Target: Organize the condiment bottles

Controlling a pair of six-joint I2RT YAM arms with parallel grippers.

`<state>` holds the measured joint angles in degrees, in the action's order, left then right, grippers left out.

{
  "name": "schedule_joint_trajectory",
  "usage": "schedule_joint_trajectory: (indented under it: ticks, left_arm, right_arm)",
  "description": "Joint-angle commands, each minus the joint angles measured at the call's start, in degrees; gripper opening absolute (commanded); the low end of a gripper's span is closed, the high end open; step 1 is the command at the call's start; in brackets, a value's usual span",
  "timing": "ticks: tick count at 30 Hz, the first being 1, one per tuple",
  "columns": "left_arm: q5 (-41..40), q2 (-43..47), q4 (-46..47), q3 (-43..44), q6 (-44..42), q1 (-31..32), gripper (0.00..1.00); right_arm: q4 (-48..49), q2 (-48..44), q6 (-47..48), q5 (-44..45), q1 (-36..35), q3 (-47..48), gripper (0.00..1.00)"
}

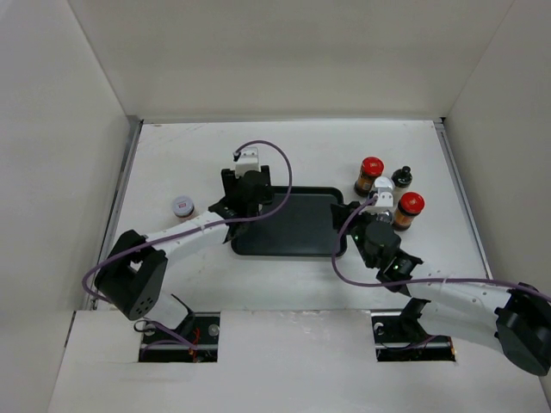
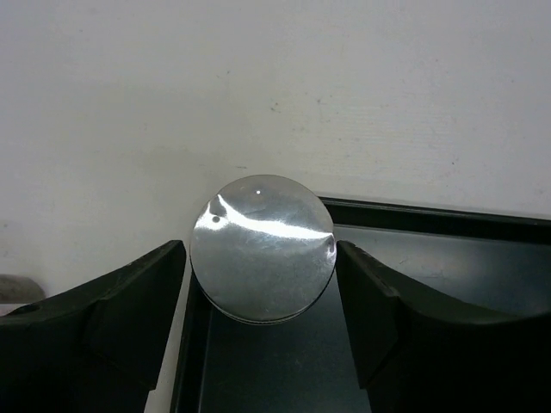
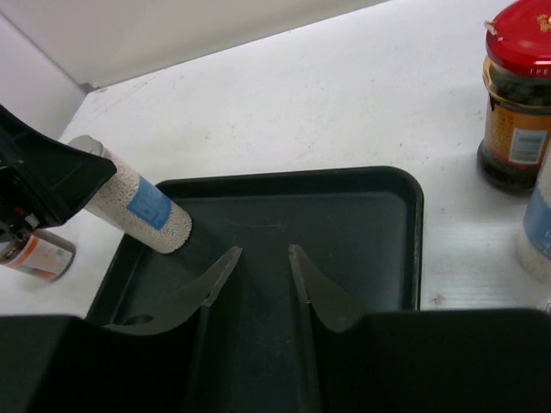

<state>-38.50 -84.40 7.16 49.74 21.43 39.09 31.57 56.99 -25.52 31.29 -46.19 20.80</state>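
My left gripper (image 1: pixel 240 205) is shut on a bottle of white granules with a blue label (image 3: pixel 138 202). It holds the bottle upright, its bottom at the left end of the black tray (image 1: pixel 297 231). In the left wrist view the bottle's silver cap (image 2: pixel 263 248) sits between the fingers (image 2: pixel 129 301). My right gripper (image 3: pixel 263 254) is nearly closed and empty, low over the tray's right part (image 3: pixel 344 215). Right of the tray stand two red-capped jars (image 1: pixel 370 175) (image 1: pixel 408 209), a small black-capped bottle (image 1: pixel 402 177) and a white-capped bottle (image 1: pixel 384 199). A silver-capped jar (image 1: pixel 182 206) stands left of the tray.
White walls close off the table at the back and both sides. In the right wrist view a red-capped jar (image 3: pixel 516 103) and a blue-labelled bottle (image 3: pixel 538 224) stand close to the right of my right gripper. The left jar (image 3: pixel 34 254) shows behind the left gripper.
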Motion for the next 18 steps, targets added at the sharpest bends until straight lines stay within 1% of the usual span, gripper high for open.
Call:
schedule_joint_trajectory:
  ticks: [1, 3, 4, 6, 7, 8, 10, 12, 15, 18]
  left_arm:
    - [-4.2, 0.3, 5.6, -0.5, -3.6, 0.7, 0.72]
    - [-4.4, 1.0, 5.8, -0.9, -4.5, 0.9, 0.79]
    - [-4.3, 1.5, 6.0, -1.3, -4.6, 0.9, 0.84]
    - [-3.8, 2.7, 7.1, -2.3, -4.5, 1.0, 0.92]
    - [-3.7, 3.4, 7.3, -2.5, -4.5, 1.4, 0.96]
    - [-3.5, 4.3, 7.3, -2.6, -4.4, 1.7, 1.0]
    - [-3.7, 7.0, 7.3, -2.8, -4.6, 3.0, 1.0]
    - [-4.2, 10.1, 8.2, -3.7, -4.6, 3.5, 1.0]
    - [-4.7, 16.4, 13.9, -6.8, -3.9, 3.0, 1.0]
    - [-5.5, 22.7, 22.3, -11.0, -3.8, 4.0, 1.0]
  right_arm:
    - [0.3, -1.4, 1.6, 1.5, -1.1, 2.1, 0.31]
    - [-1.7, -3.0, 2.4, 1.9, -1.7, 3.0, 0.33]
    - [-3.3, -4.2, 2.7, 2.5, -1.7, 3.6, 0.37]
    - [-7.7, -6.8, 3.1, 5.5, -2.0, 5.1, 0.57]
    - [-11.2, -8.5, 3.2, 8.7, -2.0, 6.0, 0.66]
    - [-14.8, -10.8, 2.8, 12.5, -2.0, 6.6, 0.74]
    - [-21.3, -15.7, 2.7, 18.9, -2.1, 7.7, 0.85]
    - [-26.1, -19.4, 3.1, 22.2, -2.1, 8.6, 0.92]
    - [-34.5, -20.3, 2.9, 25.0, -0.9, 10.7, 0.99]
    - [-40.4, -17.3, 0.2, 24.7, 2.9, 11.1, 1.0]
